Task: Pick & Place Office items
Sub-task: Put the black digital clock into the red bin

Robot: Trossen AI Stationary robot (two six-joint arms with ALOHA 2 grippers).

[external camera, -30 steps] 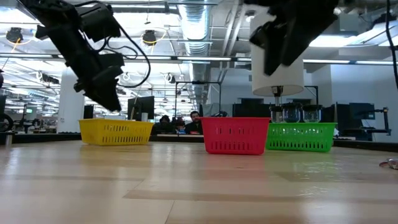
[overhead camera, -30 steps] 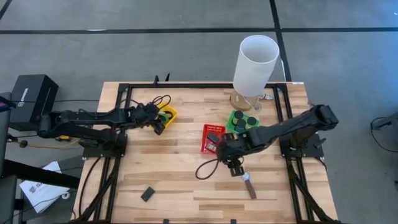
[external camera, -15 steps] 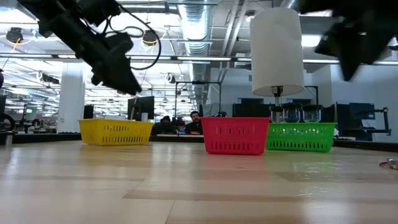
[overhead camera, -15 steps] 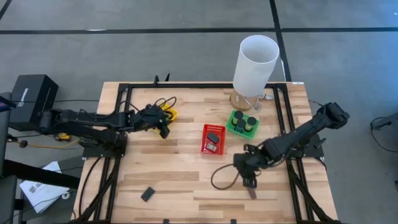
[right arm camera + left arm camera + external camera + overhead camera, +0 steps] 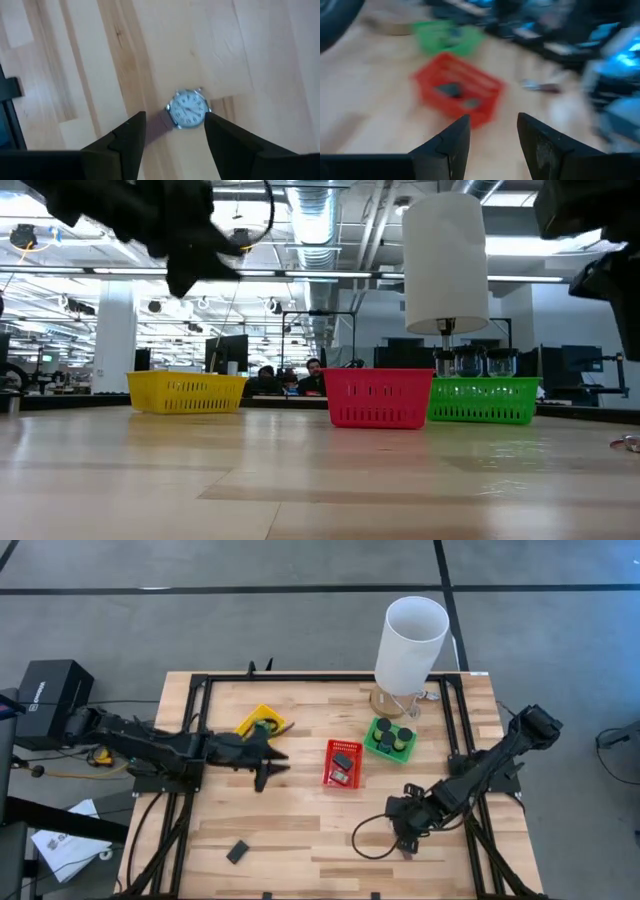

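The right hand [image 5: 172,135] hangs over the watch [image 5: 187,109] at the lower right of the worktop [image 5: 300,810] in the high view, its fingers spread with the white dial showing between them. The left hand [image 5: 268,772] (fingers spread, holding nothing) sits left of the red basket [image 5: 343,762], near the yellow basket [image 5: 258,720]. A flat black rectangle [image 5: 237,852] lies alone at the lower left.

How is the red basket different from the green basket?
The red basket holds flat dark pieces, while the green basket holds black round cylinders. The red basket sits near the middle of the table; the green basket sits further toward the right arm's side, close to the tall white cylinder. In the low view the red basket looks nearer than the green one. Both are small plastic baskets with slatted walls, standing upright on the wooden table.
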